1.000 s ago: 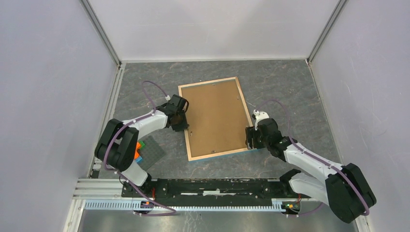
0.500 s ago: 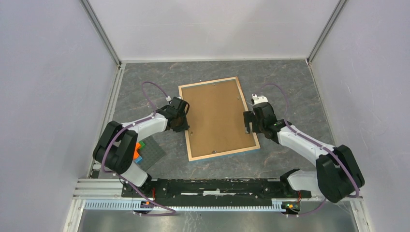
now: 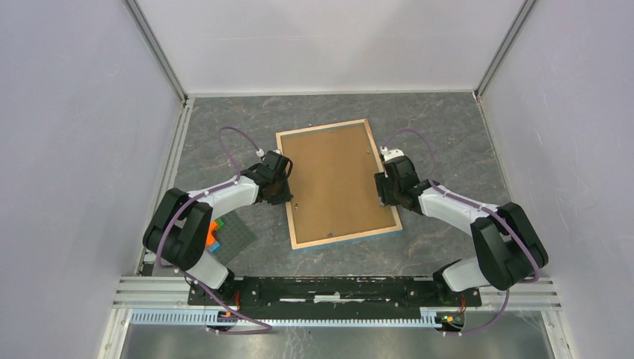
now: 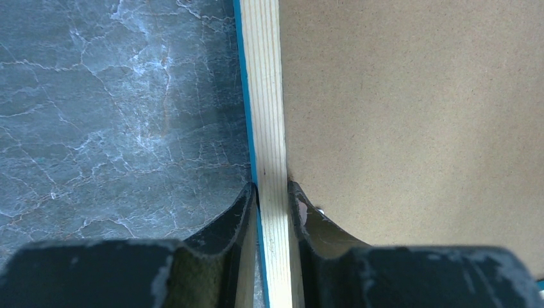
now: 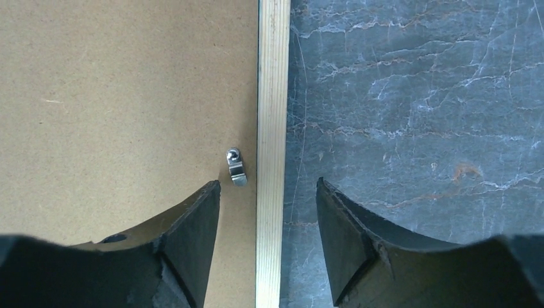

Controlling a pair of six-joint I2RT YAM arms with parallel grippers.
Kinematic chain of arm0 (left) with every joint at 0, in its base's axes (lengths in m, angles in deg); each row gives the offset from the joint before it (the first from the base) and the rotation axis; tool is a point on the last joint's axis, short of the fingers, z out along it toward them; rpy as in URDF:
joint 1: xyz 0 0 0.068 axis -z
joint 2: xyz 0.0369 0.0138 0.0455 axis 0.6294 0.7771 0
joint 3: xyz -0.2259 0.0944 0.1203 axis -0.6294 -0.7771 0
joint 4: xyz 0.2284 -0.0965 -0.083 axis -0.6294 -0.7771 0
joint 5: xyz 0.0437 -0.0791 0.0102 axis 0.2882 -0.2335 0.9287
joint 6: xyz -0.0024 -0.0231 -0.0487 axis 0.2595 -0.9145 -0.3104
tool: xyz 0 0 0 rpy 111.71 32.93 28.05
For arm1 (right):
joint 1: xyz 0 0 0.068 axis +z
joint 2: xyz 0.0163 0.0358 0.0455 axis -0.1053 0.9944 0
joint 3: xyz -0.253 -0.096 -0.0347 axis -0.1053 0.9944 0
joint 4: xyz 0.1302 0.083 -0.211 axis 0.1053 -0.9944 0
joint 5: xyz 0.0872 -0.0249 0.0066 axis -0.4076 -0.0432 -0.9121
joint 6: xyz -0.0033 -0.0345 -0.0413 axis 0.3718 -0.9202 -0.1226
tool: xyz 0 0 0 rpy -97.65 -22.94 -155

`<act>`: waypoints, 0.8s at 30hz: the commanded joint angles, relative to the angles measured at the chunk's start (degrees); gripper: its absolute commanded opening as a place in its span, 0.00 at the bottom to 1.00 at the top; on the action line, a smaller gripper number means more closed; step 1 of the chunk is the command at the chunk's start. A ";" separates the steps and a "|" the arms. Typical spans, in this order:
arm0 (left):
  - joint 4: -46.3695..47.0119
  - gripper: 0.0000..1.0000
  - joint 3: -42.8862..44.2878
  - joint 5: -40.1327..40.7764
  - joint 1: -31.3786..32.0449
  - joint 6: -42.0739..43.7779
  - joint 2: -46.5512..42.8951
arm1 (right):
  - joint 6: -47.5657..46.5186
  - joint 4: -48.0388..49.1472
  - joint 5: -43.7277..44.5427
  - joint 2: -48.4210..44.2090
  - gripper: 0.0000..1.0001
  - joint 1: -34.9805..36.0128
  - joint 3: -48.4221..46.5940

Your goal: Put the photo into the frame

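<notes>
The frame (image 3: 321,128) lies back-up in the middle of the table, light wood rails with a blue edge showing. A brown backing board (image 3: 333,179) fills it. The photo is hidden. My left gripper (image 3: 282,187) is shut on the frame's left rail (image 4: 269,96), one finger on the outside and one on the board side (image 4: 274,189). My right gripper (image 3: 385,191) stands open astride the right rail (image 5: 272,96), its fingers apart from the wood on both sides (image 5: 268,186). A small metal clip (image 5: 236,167) sits on the board (image 5: 128,96) beside that rail.
A dark grey baseplate (image 3: 235,233) with orange, green and blue bricks (image 3: 215,230) lies near the left arm's base. Pale walls close in the table on three sides. A metal rail (image 3: 314,318) runs along the near edge.
The right gripper has travelled from the frame's near right corner farther up the right rail, opening wider on the way and narrowing again. The left gripper keeps its hold on the left rail.
</notes>
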 commanded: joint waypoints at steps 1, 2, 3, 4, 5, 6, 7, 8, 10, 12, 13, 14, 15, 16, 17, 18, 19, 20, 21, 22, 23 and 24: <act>-0.54 0.02 -2.09 -0.78 1.34 2.61 1.39 | -1.60 3.73 1.28 2.09 0.60 -0.30 -0.91; -0.49 0.02 -2.08 -0.84 1.26 2.61 1.46 | -1.69 3.72 1.05 2.63 0.58 -0.24 -1.12; -0.54 0.02 -2.10 -0.84 1.28 2.61 1.43 | -1.63 3.77 0.83 3.17 0.57 -0.24 -1.23; -0.52 0.02 -2.11 -0.84 1.28 2.66 1.43 | -1.65 3.73 0.68 3.52 0.56 -0.22 -1.32; -0.49 0.02 -2.08 -0.84 1.29 2.70 1.45 | -1.62 3.81 0.79 3.79 0.53 -0.23 -1.19; -0.49 0.02 -2.13 -0.77 1.24 2.69 1.46 | -1.77 4.00 0.95 3.91 0.50 -0.27 -0.98; -0.43 0.02 -2.09 -0.79 1.26 2.70 1.44 | -1.75 4.15 1.20 4.05 0.46 -0.27 -0.76; -0.43 0.02 -1.99 -0.84 1.26 2.75 1.54 | -1.78 4.24 1.49 4.07 0.41 -0.30 -0.50; -0.37 0.02 -1.96 -1.16 1.26 3.03 1.60 | -2.06 4.56 1.12 4.13 0.28 -0.25 0.01; -0.15 0.02 -1.78 -1.74 1.24 3.46 1.78 | -2.36 4.67 0.17 4.03 0.19 -0.24 0.34; -0.15 0.02 -1.70 -1.91 1.28 3.65 1.76 | -2.68 4.82 -0.45 3.94 0.15 -0.23 0.66; -0.12 0.02 -1.69 -2.08 1.24 3.78 1.81 | -2.92 5.07 -0.94 3.80 0.12 -0.27 1.02; -0.01 0.02 -1.76 -2.15 1.24 3.84 1.77 | -3.29 5.29 -1.62 3.61 0.09 -0.23 1.34; 0.00 0.02 -1.74 -2.26 1.32 3.91 1.81 | -3.80 5.46 -2.12 3.37 0.07 -0.29 1.73; 0.01 0.02 -1.82 -2.37 1.24 3.97 1.73 | -4.02 5.57 -2.28 3.17 0.07 -0.24 2.09; 0.08 0.02 -1.82 -2.41 1.24 3.95 1.74 | -4.17 5.50 -2.04 2.77 0.07 -0.24 2.34; 0.20 0.02 -1.93 -2.50 1.24 3.98 1.54 | -4.27 5.21 -1.94 2.41 0.08 -0.25 2.42; 0.26 0.02 -1.92 -2.63 1.27 4.12 1.55 | -4.34 4.54 -1.97 1.81 0.10 -0.21 2.30; 0.29 0.02 -1.92 -3.11 1.29 4.32 1.45 | -4.22 3.67 -2.15 1.17 0.14 -0.24 2.01; 0.12 0.02 -1.83 -3.63 1.28 4.61 1.32 | -4.09 2.39 -2.56 -0.02 0.21 -0.23 1.66; -0.22 0.02 -1.69 -4.20 1.25 4.87 1.31 | -4.12 1.40 -3.20 -1.30 0.27 -0.27 1.29; -0.70 0.02 -1.61 -4.35 1.32 4.98 1.36 | -4.14 0.39 -3.49 -3.01 0.33 -0.27 1.08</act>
